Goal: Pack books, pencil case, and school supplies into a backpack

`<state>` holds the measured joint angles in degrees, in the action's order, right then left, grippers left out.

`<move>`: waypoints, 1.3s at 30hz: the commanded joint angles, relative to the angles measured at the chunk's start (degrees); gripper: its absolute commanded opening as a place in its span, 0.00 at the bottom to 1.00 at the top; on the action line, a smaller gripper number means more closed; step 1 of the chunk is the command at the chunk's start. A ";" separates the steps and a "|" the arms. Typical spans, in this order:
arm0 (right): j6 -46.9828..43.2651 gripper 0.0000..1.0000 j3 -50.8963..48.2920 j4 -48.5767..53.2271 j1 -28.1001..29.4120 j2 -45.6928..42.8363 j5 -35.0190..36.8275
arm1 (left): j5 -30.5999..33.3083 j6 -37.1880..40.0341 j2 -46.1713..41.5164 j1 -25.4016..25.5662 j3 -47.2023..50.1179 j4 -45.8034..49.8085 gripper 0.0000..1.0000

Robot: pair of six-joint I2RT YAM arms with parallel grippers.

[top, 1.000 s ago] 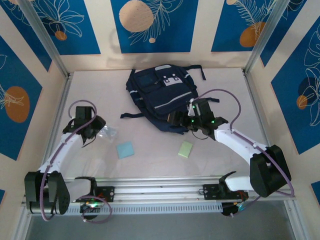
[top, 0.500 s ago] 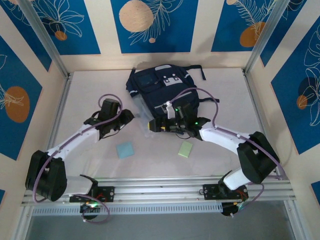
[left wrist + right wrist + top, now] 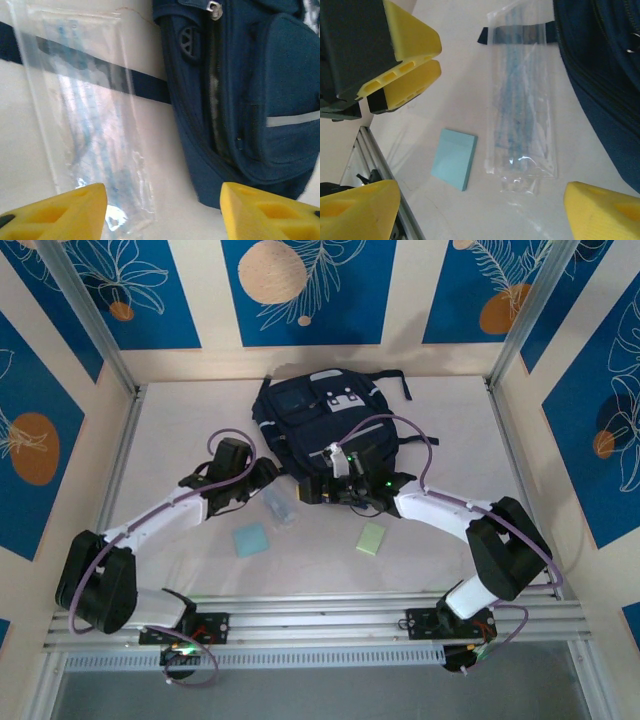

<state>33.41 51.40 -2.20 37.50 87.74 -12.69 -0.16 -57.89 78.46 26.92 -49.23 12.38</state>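
Our left arm has swung in from the left side of the counter [image 3: 180,430] toward the backpack [image 3: 320,425]. Its end effector [image 3: 162,215] has just let go and now stands open and empty, with the clear plastic piece [image 3: 278,508] lying flat on the counter just beside the backpack's near-left edge. Our right end effector [image 3: 482,215] has slid left along the backpack's near edge and hangs wide open, holding nothing, above that piece. We judge it brought close but not yet packed, while the light blue pad [image 3: 251,539] and pale green pad [image 3: 371,538] lie nearer us.
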 commanded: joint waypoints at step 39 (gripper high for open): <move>-0.80 0.85 -1.21 4.36 -0.49 -3.26 6.82 | 11.11 8.23 29.35 -4.06 -9.65 -7.64 0.18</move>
<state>33.41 50.89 1.17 37.36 86.67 -6.57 15.33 -49.58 105.36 23.38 -59.37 9.26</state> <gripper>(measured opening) 0.850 0.202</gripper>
